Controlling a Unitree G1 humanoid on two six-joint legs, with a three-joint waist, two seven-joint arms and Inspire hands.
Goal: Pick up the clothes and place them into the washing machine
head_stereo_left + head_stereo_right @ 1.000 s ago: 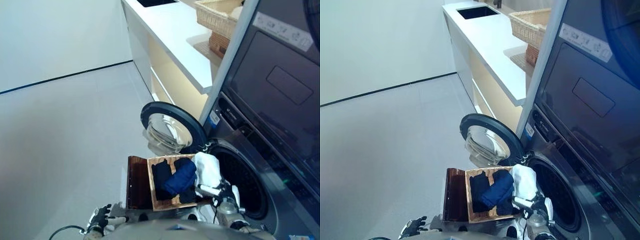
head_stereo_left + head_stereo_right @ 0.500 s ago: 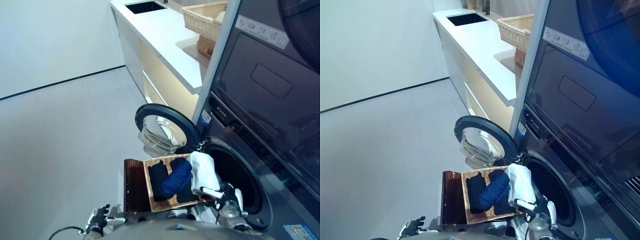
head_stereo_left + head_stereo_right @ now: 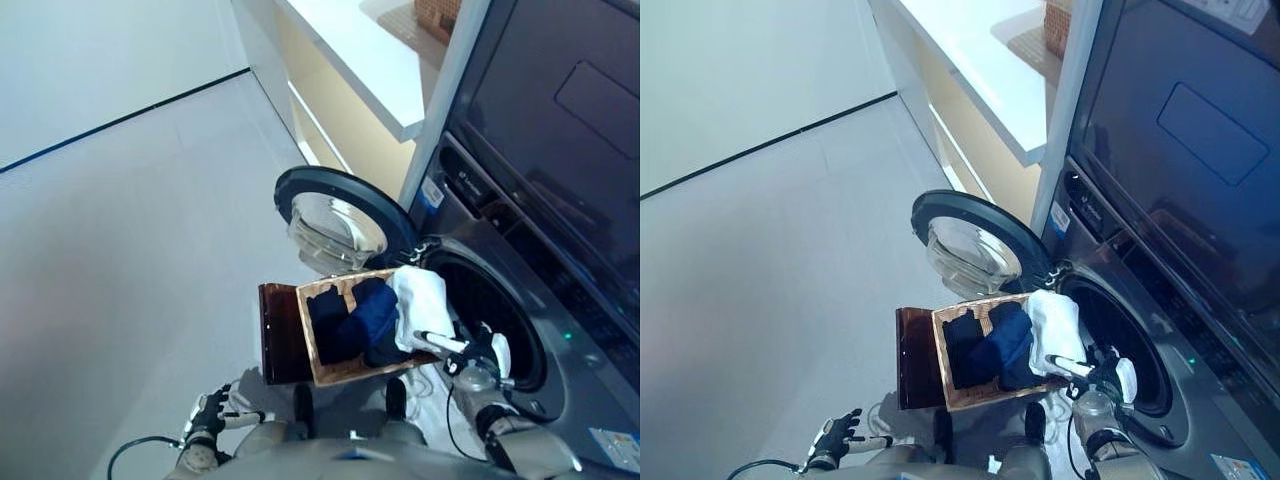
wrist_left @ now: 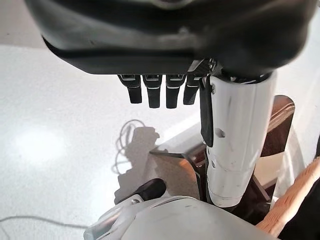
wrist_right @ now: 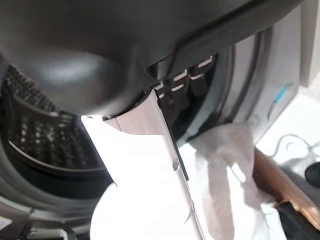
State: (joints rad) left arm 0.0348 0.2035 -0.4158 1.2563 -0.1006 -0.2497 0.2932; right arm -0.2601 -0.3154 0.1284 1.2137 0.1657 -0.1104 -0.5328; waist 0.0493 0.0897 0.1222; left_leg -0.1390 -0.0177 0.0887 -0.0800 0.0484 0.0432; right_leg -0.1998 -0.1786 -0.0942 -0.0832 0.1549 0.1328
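A shallow wicker basket [image 3: 343, 372] rests on a low dark brown box [image 3: 279, 335] beside the washing machine. It holds dark navy clothes [image 3: 366, 308], a black piece [image 3: 327, 318] and a white cloth [image 3: 422, 298] that hangs over the rim toward the drum opening [image 3: 492, 312]. My right hand [image 3: 472, 357] is open in front of the drum, with its white-covered thumb reaching to the lower edge of the white cloth [image 5: 225, 165]. My left hand [image 3: 209, 413] is open and empty, low over the floor left of the box.
The round machine door [image 3: 338, 222] stands open just behind the basket. A second dark machine [image 3: 560, 130] is stacked above. A white counter [image 3: 350, 50] runs along the wall behind. Grey floor [image 3: 130, 250] spreads to the left.
The camera has tilted down, so the whole picture has shifted. My right hand stays at the white cloth by the drum. My left hand stays low.
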